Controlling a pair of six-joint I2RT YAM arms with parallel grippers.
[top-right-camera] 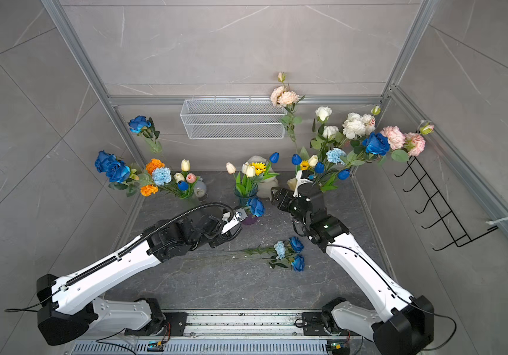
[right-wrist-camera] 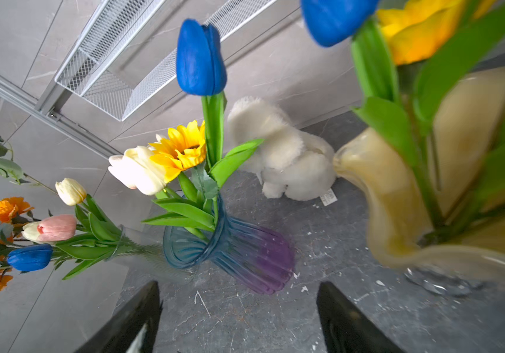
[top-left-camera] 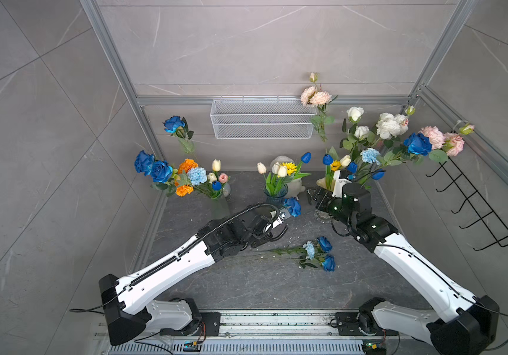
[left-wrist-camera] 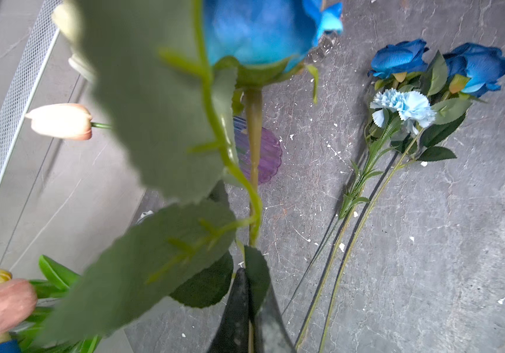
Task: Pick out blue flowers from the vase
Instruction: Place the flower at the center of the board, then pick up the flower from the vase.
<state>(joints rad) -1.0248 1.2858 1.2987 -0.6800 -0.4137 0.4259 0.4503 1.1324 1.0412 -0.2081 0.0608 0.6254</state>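
Centrally, blue-purple vase (right-wrist-camera: 245,256) holds blue tulip (right-wrist-camera: 201,58) — sunflower (right-wrist-camera: 184,149), white tulips (right-wrist-camera: 135,171).

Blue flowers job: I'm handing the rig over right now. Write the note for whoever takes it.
Left end effector: shut on the stem of a blue rose, beside the middle vase.
Right end effector: open and empty, facing the middle vase.
Done: two blue roses and a pale blue carnation lie on the table.
Left: set the held rose down. Then take the blue tulip from the middle vase, and the blue roses, carnations and tulips in the left bouquet and the right bouquet.
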